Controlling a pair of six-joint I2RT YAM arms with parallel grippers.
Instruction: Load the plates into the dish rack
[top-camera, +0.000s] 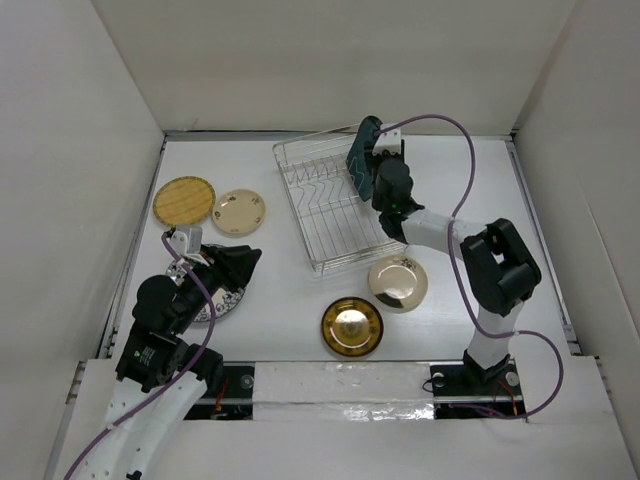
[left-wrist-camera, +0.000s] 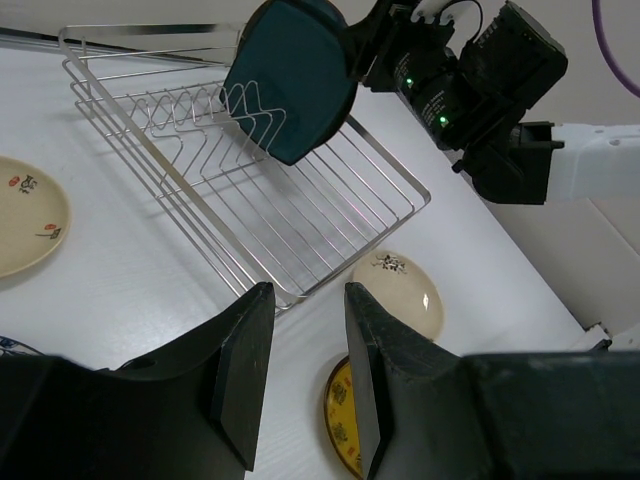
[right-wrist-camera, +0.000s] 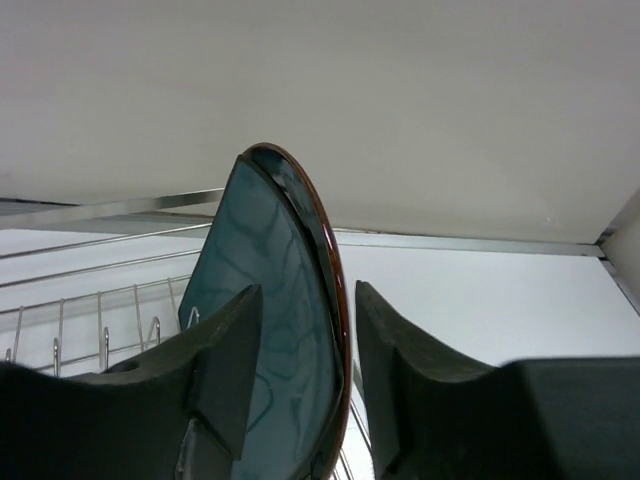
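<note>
A dark teal plate (top-camera: 360, 147) stands on edge at the far right corner of the silver wire dish rack (top-camera: 300, 215). My right gripper (top-camera: 376, 150) is open around it. In the right wrist view the plate (right-wrist-camera: 270, 250) sits between the fingers, with a gap at its rim on the right side. My left gripper (top-camera: 250, 262) is open and holds nothing; it hovers over a white plate with blue pattern (top-camera: 226, 303). A gold plate (top-camera: 352, 326) and a pale champagne plate (top-camera: 398, 283) lie in front of the rack. A yellow woven plate (top-camera: 184, 200) and a cream plate (top-camera: 239, 211) lie at its left.
White walls close in the table on three sides. The right arm (top-camera: 500, 265) bends over the table's right side, its purple cable (top-camera: 460, 170) looping above. In the left wrist view the rack's near rim (left-wrist-camera: 360, 248) runs just beyond my fingers (left-wrist-camera: 240, 350).
</note>
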